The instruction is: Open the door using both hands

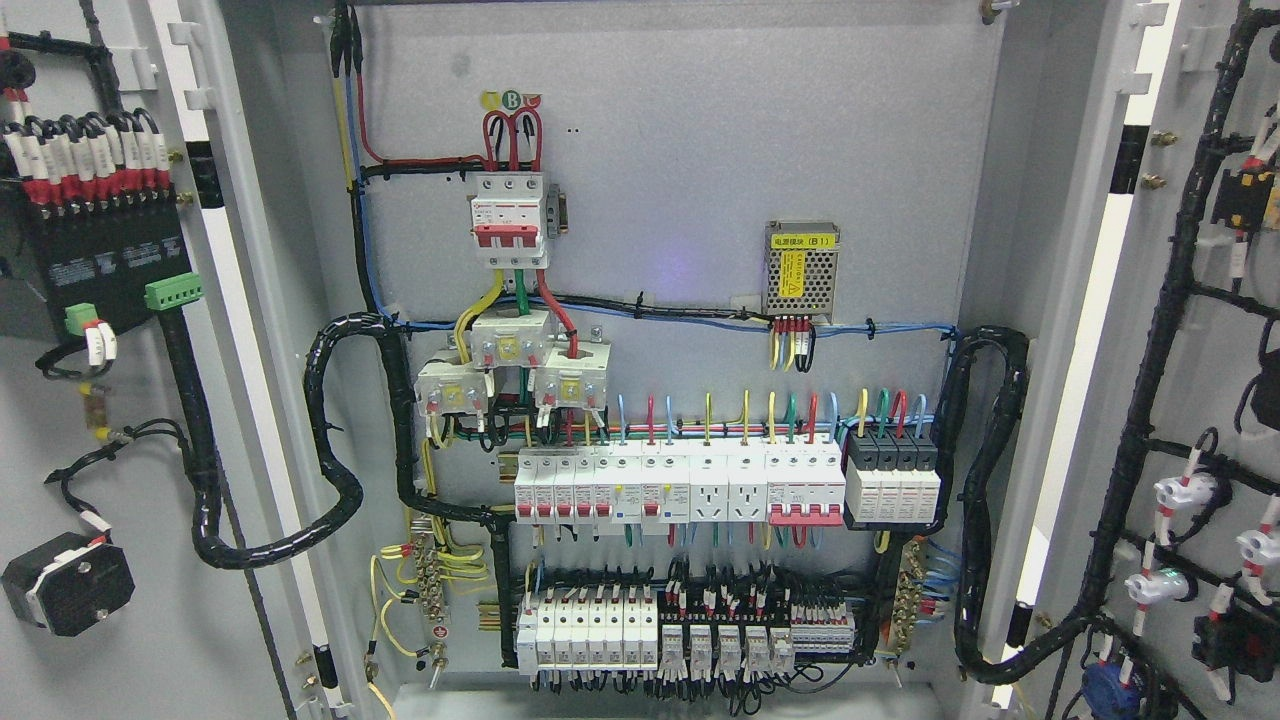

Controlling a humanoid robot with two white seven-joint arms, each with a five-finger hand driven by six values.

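- Left door [120,400], right door [1190,300]: we find both swung wide.
- Hands: none visible; grip state unknown to us.
- Risk: we could snag door-mounted wiring [1150,420] reaching in.

Left door [100,350] and right door [1200,350]: grey, both swung fully open, wired inner faces showing.

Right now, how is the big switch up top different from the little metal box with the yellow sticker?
The big switch is white plastic with a red bar; the metal box is silvery mesh with a yellow label. The switch has thick red wires looping in on top, while the box has thin wires only below. The switch sits higher and further left. Both are mounted on the grey back panel.
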